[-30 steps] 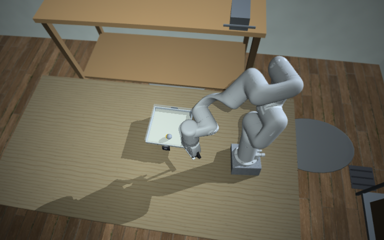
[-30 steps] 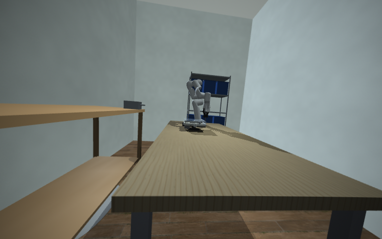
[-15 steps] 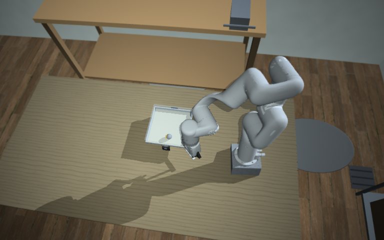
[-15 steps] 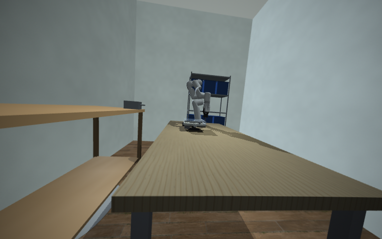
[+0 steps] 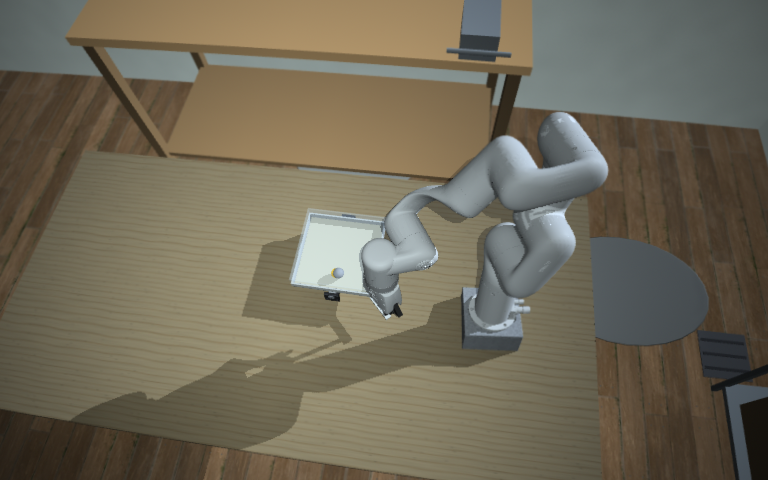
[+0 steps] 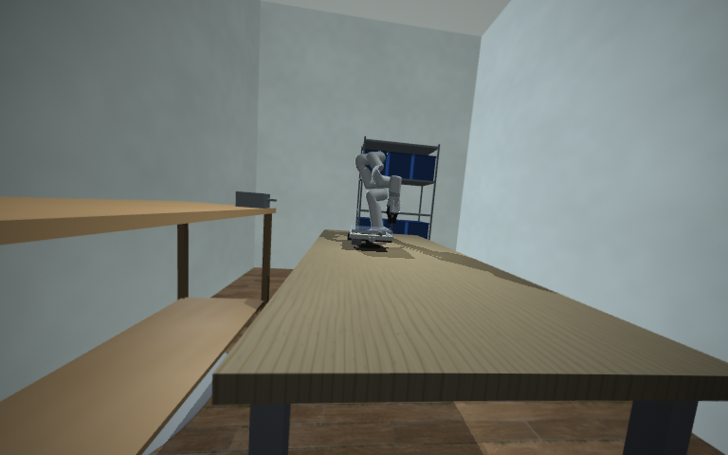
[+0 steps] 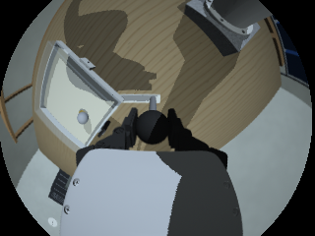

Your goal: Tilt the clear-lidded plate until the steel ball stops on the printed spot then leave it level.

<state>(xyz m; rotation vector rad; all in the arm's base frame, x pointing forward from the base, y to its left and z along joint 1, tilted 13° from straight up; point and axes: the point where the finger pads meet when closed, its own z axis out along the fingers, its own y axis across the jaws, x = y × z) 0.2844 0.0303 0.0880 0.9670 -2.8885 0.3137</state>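
Note:
The square clear-lidded plate (image 5: 335,251) with a pale floor sits on a small black support (image 5: 331,295) on the table, left of the arm. The steel ball (image 5: 338,272) lies near the plate's front edge, over an orange printed spot (image 5: 331,275) that peeks out at its left. My gripper (image 5: 391,310) points down at the plate's front right corner. In the wrist view the fingers are shut on a black round handle knob (image 7: 153,125), joined to the plate's corner by a grey bar (image 7: 141,98). The plate (image 7: 75,94) and ball (image 7: 83,117) show at the left there.
The arm's base (image 5: 491,328) stands on the table right of the plate. A wooden two-level bench (image 5: 317,84) with a grey box (image 5: 480,25) stands behind the table. A grey disc (image 5: 645,291) lies on the floor at right. A blue shelf rack (image 6: 408,182) stands behind the arm.

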